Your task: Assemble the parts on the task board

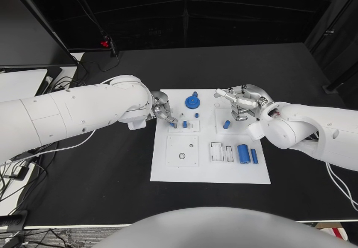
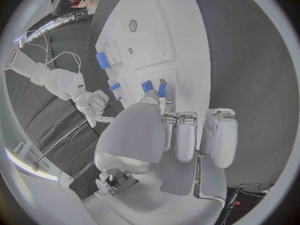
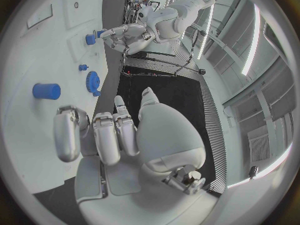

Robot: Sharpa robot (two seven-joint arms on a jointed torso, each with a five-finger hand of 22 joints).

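Note:
The white task board (image 1: 168,173) lies mid-table. My left hand (image 1: 163,111) hovers over its upper left part, thumb and a finger pinching a small blue part (image 2: 162,89) next to a blue block (image 2: 147,86). Above the board's upper right corner is my right hand (image 1: 242,103), its fingers loosely bent and apart with nothing in them. A blue gear (image 1: 193,101) stands between the hands. A short blue cylinder (image 1: 226,124) sits below the right hand, and a bigger cylinder (image 1: 243,153) and a blue bar (image 1: 254,156) lie lower right.
The black table (image 1: 89,181) stretches around the board. Cables (image 1: 71,82) and a pale surface (image 1: 18,82) lie at the table's far left.

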